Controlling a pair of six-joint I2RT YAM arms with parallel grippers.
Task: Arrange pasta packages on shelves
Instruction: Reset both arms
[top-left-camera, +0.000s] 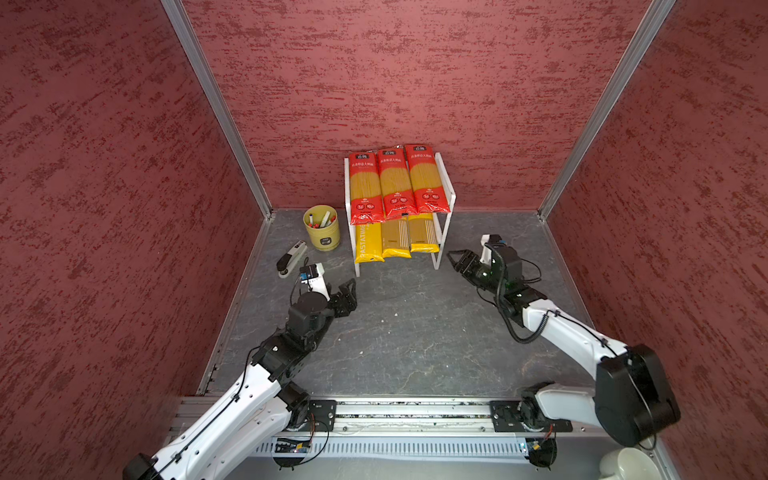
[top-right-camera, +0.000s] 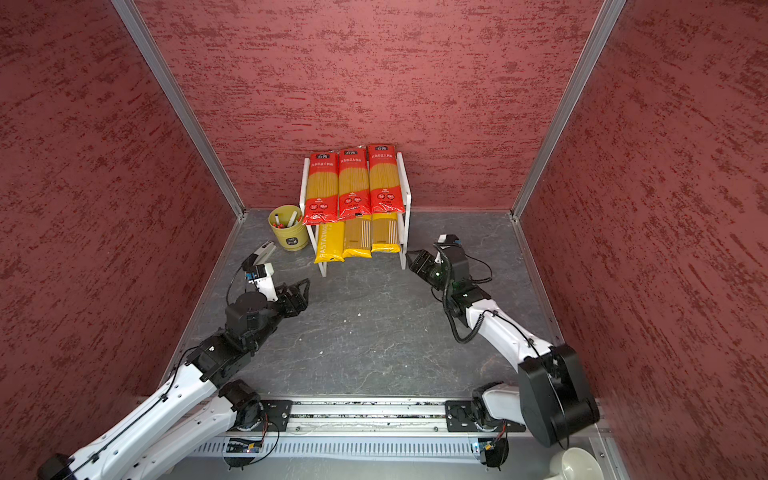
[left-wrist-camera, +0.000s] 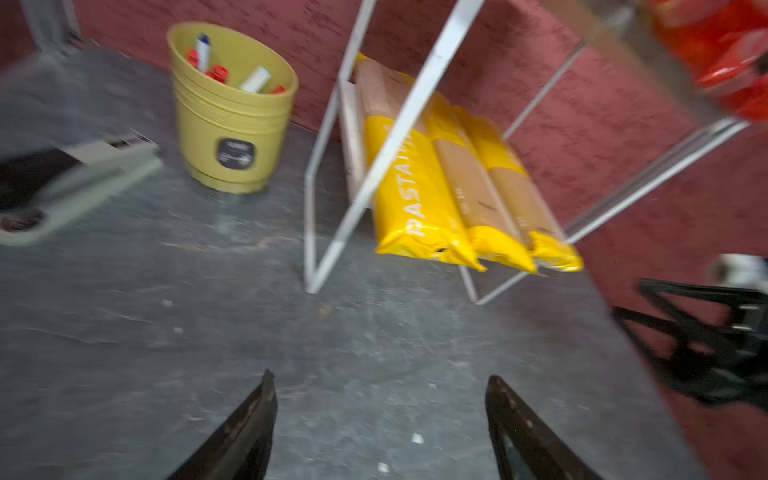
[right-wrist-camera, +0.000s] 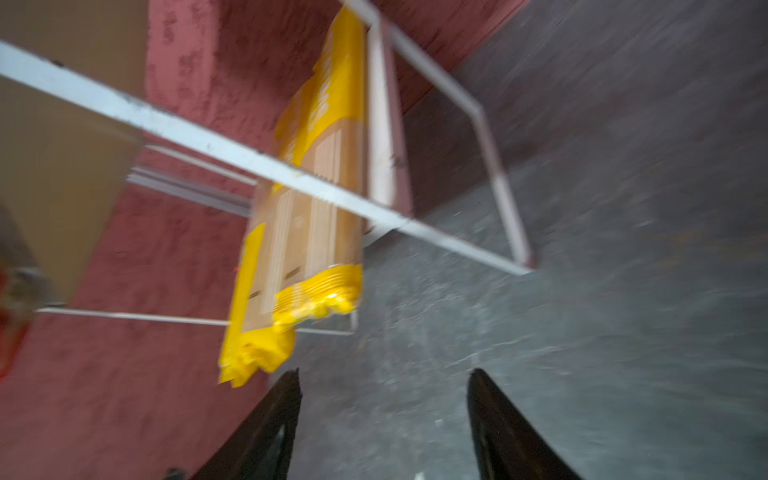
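The shelves (top-left-camera: 440, 249) stand against the back wall, a white two-tier rack. Three red-ended pasta packages (top-left-camera: 392, 183) lie side by side on its top tier. Three yellow pasta packages (top-left-camera: 395, 239) lie on the lower tier, their ends poking out in front. In the left wrist view the yellow packages (left-wrist-camera: 419, 187) sit behind a rack leg (left-wrist-camera: 399, 133). My left gripper (top-left-camera: 352, 291) (left-wrist-camera: 381, 376) hovers open and empty in front of the rack's left leg. My right gripper (top-left-camera: 453, 259) (right-wrist-camera: 385, 372) is open and empty beside the rack's right front leg, close to a yellow package end (right-wrist-camera: 307, 232).
A yellow cup of pens (top-left-camera: 322, 228) stands left of the rack, with a stapler (top-left-camera: 291, 257) on the floor in front of it, just behind my left wrist. Red walls close in on three sides. A white mug (top-left-camera: 627, 465) sits at the front right corner.
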